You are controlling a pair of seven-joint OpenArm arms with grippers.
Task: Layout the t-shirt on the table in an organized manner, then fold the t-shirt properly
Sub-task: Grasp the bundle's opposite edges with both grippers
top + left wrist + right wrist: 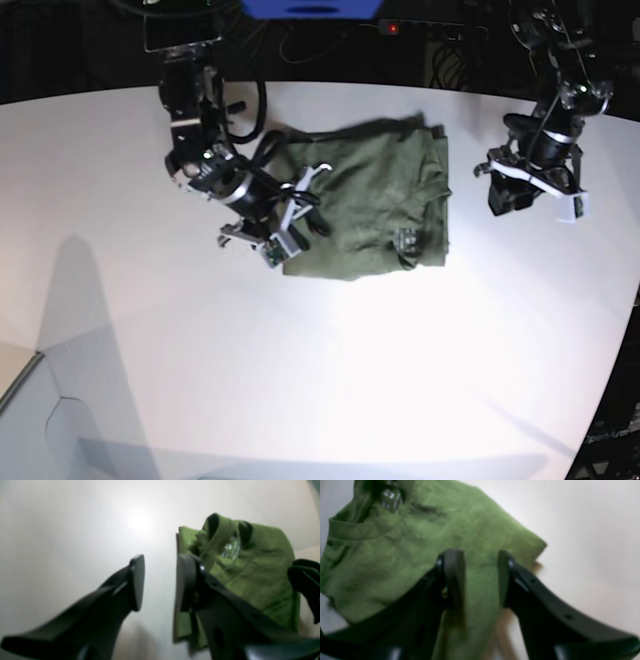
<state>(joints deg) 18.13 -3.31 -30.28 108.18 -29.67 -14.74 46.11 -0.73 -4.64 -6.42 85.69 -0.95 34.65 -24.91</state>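
Table is lying bare and white up front; folded t-shirt is sitting mid-table toward the far edge, pale label by its near hem. Right hand is hovering over the shirt's edge, fingers parted, gripping nothing. Left hand is hanging off to the shirt's other side over bare table, apart from the cloth, fingers spread, released
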